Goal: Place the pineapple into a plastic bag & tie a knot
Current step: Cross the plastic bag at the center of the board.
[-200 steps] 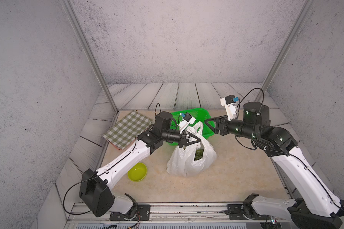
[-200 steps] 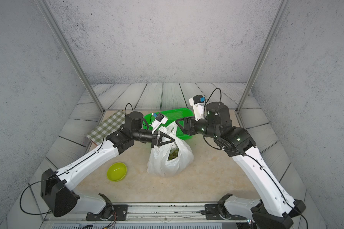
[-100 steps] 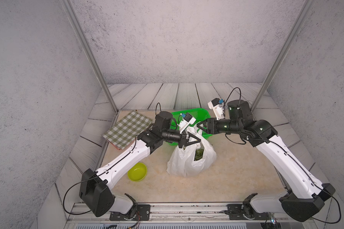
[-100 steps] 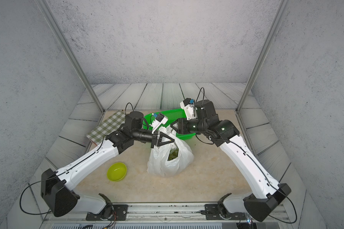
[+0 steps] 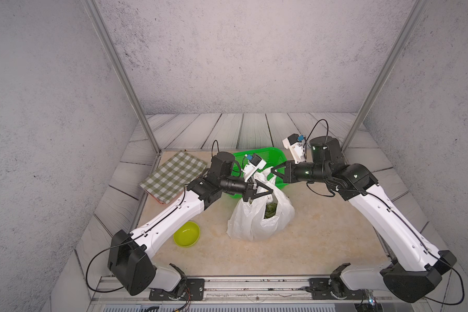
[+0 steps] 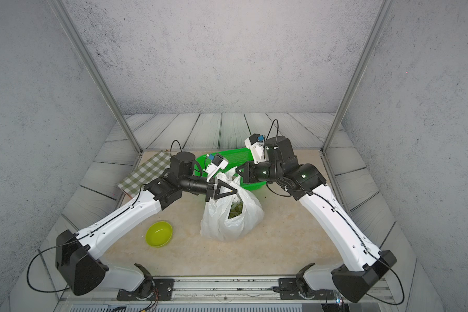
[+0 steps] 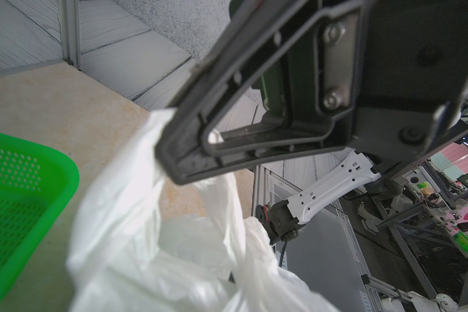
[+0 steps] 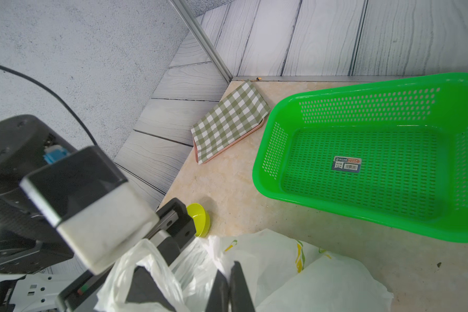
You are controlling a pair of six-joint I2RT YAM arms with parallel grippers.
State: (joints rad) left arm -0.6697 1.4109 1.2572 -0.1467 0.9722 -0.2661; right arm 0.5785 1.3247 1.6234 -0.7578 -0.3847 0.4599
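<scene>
The white plastic bag (image 5: 254, 224) (image 6: 227, 224) stands mid-table, its mouth held up. Green pineapple leaves (image 5: 270, 209) (image 6: 235, 210) show inside it. My left gripper (image 5: 270, 191) (image 6: 236, 191) is shut on one handle strip of the bag. My right gripper (image 5: 273, 170) (image 6: 237, 170) is shut on the other handle, just behind the left one. In the right wrist view the closed right gripper (image 8: 229, 275) pinches thin plastic of the bag (image 8: 322, 283). In the left wrist view the bag (image 7: 146, 256) hides my own jaws. No knot shows in any view.
A green perforated basket (image 5: 265, 159) (image 8: 281, 140) sits right behind the bag, under the right wrist. A checked cloth on a board (image 5: 173, 175) lies at the back left. A yellow-green bowl (image 5: 187, 233) rests near the left forearm.
The right arm swung in from the right toward the bag, and its gripper went from open to shut on the bag's handle. The left arm and bag stayed put.
</scene>
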